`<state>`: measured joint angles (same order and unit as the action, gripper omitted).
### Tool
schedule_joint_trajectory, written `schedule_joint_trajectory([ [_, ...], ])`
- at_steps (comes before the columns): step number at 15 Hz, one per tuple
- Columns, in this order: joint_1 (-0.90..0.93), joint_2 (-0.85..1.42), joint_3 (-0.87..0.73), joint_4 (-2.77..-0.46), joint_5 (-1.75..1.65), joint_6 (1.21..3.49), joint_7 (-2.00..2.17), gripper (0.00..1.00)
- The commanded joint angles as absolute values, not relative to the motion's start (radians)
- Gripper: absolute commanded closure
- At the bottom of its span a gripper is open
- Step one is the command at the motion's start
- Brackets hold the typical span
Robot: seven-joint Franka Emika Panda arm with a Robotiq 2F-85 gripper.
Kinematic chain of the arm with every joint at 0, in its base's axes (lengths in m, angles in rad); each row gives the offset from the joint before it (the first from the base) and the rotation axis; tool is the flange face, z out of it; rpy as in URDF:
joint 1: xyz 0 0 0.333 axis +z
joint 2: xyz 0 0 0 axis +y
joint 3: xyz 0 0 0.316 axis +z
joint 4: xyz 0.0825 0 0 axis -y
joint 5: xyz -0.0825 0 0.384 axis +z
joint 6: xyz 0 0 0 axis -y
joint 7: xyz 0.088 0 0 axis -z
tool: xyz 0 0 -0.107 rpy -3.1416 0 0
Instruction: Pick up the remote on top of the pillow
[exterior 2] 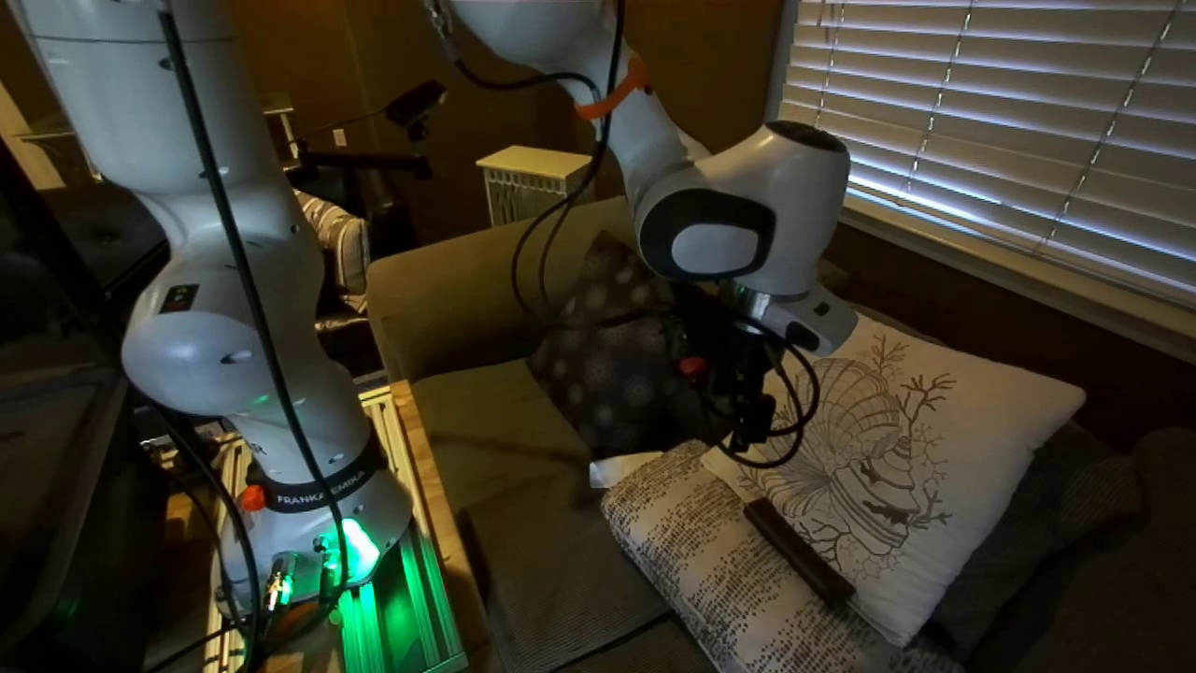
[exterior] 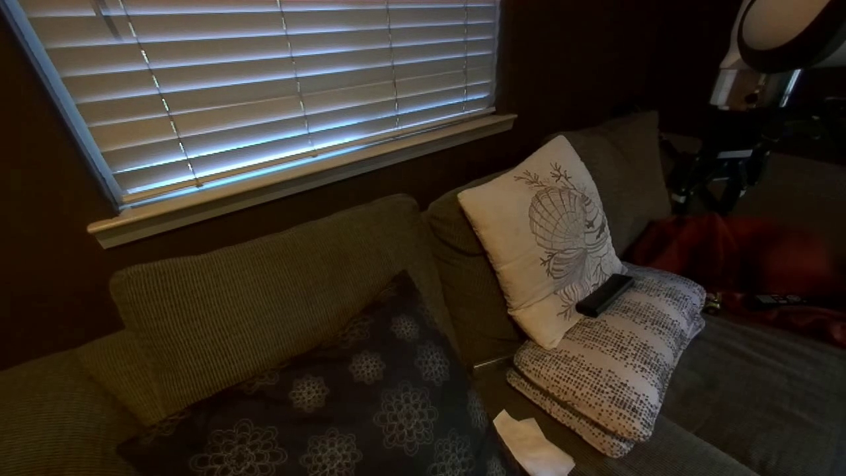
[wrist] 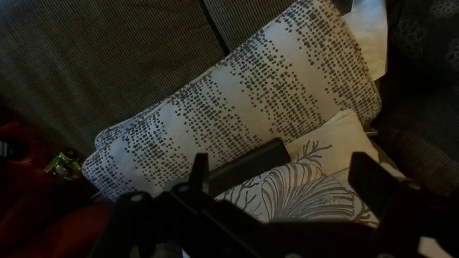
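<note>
Robotiq gripper (wrist: 280, 175): opened wide, holding nothing.
Black remote control (wrist: 249, 167): on the speckled pillow (wrist: 258, 86), along the seashell cushion (wrist: 312, 190).
Grasp: better turn first, to close across the narrow width; descend softly.

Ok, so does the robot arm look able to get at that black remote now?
Probably yes: the gripper is open and nothing lies on the remote atop the speckled pillow, though the leaning shell-print cushion close beside it might crowd the grasp.
</note>
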<state>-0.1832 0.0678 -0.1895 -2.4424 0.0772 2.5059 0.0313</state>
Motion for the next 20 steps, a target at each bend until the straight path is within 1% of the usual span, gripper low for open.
schedule_joint_trajectory([
  [1,-0.182,0.156,-0.182,-2.394,0.121,2.572,0.063,0.00],
  [12,-0.181,0.432,-0.158,-2.203,0.147,2.617,0.129,0.00],
  [20,-0.199,0.638,-0.101,-2.076,0.222,2.740,0.176,0.00],
])
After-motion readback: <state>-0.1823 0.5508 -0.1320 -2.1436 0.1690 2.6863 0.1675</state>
